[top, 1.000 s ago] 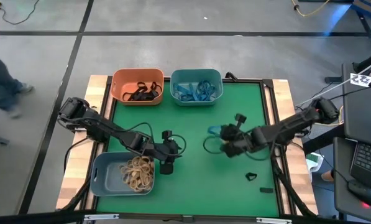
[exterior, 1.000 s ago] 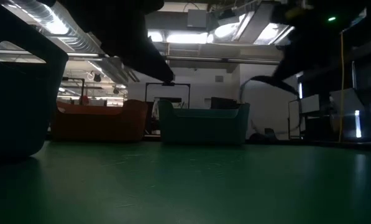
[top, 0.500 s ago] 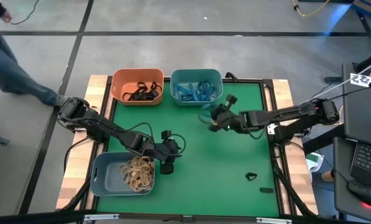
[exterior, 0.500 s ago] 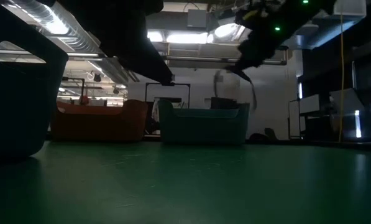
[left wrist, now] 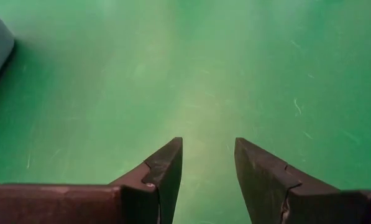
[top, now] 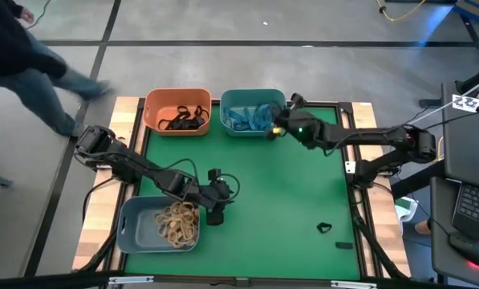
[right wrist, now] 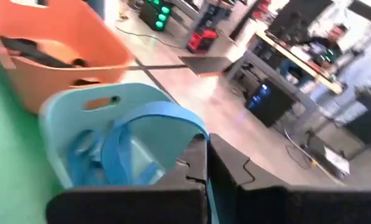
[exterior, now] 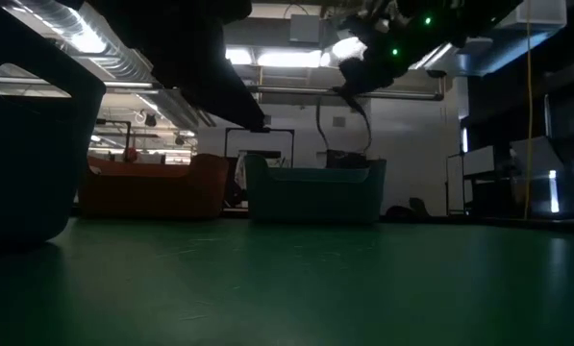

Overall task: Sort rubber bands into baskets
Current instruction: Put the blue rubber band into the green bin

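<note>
over the teal basket [top: 253, 100] i now have the right gripper [top: 278, 128], carried up from mid-table, pinching a blue band [right wrist: 120, 134] ready to drop. left gripper [top: 216, 215] waits spread beside the grey-blue basket [top: 131, 229].

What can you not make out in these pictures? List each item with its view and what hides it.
- Low view: contents of the teal basket and orange basket, hidden by their walls.
- High view: small dark items on the green mat, too small to identify.
- Right wrist view: the room behind, blurred.
</note>
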`<action>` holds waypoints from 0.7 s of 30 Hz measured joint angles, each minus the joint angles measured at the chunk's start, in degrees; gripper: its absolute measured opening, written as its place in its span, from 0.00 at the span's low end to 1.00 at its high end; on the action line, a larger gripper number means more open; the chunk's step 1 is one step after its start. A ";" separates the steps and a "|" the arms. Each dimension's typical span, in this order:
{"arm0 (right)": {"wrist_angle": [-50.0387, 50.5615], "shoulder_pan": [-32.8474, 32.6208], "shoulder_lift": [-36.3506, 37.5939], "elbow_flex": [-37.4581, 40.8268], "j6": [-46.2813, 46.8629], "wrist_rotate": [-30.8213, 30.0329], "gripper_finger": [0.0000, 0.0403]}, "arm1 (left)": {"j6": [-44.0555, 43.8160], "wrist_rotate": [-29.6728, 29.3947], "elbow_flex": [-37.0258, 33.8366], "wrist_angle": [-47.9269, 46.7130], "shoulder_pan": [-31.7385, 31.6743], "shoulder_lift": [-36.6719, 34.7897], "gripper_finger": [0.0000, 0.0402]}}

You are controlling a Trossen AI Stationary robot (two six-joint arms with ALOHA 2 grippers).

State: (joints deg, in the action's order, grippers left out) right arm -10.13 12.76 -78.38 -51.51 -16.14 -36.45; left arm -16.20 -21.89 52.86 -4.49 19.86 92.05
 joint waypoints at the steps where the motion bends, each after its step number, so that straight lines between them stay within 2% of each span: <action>1: -0.02 1.20 -0.19 0.00 0.52 0.05 0.02 | 0.08 0.02 0.00 0.04 0.00 0.00 0.36; 4: 0.05 4.31 -0.45 0.02 1.47 1.01 0.02 | 0.08 0.02 0.00 0.04 0.01 0.00 0.36; 10: 0.44 8.70 -0.64 0.02 4.45 7.80 0.02 | 1.34 0.02 0.00 0.02 0.00 0.00 0.36; 21: 0.95 11.42 -0.64 0.02 5.34 8.10 0.02 | 2.00 0.02 0.00 0.00 0.00 0.02 0.36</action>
State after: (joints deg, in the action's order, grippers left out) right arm -9.18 24.18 -79.02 -51.48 -10.80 -28.35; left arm -14.20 -21.87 52.86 -4.49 19.86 92.07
